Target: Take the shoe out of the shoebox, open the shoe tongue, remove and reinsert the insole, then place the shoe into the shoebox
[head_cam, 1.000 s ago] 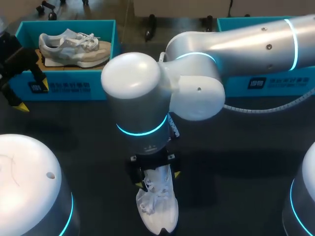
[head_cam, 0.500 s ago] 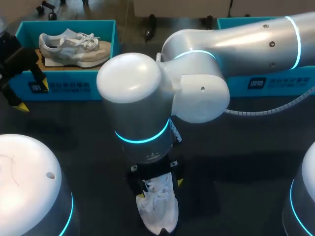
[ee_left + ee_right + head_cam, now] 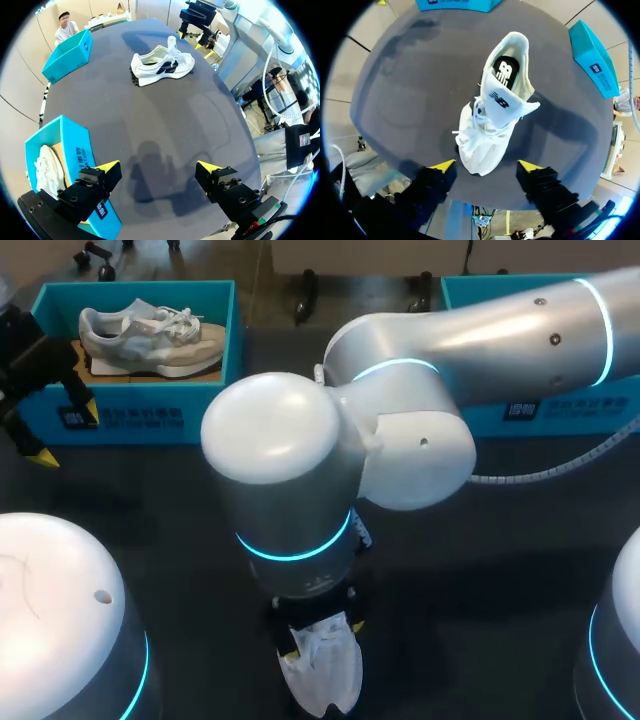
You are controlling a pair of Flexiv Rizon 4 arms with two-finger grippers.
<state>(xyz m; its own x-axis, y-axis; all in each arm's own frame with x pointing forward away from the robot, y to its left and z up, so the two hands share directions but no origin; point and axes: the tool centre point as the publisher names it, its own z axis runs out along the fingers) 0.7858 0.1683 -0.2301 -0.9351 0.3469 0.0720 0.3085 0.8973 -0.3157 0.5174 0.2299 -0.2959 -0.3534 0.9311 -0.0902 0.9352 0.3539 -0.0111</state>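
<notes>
A white sneaker (image 3: 322, 675) lies on the dark table near its front edge, toe toward me. My right gripper (image 3: 324, 638) hangs directly over it, and the arm's wrist hides the heel half. In the right wrist view the sneaker (image 3: 492, 125) has its tongue (image 3: 502, 100) lifted, and the insole (image 3: 506, 71) shows dark inside. The toe sits below the spread fingers of the right gripper (image 3: 486, 167) without touching them. My left gripper (image 3: 67, 435) stands open at the far left beside the teal shoebox (image 3: 135, 420). From the left wrist view its gripper (image 3: 157, 167) is empty and the sneaker (image 3: 162, 65) lies far ahead.
The left shoebox (image 3: 75, 155) holds a second pale sneaker (image 3: 150, 335). Another teal shoebox (image 3: 560, 410) stands at the back right, partly behind my right arm (image 3: 480, 330). Bare dark tabletop (image 3: 150, 500) lies between the boxes and the sneaker.
My right wrist has come up and toward the front edge over the sneaker, hiding more of it. Its yellow tips stand slightly closer together. The left arm has not moved.
</notes>
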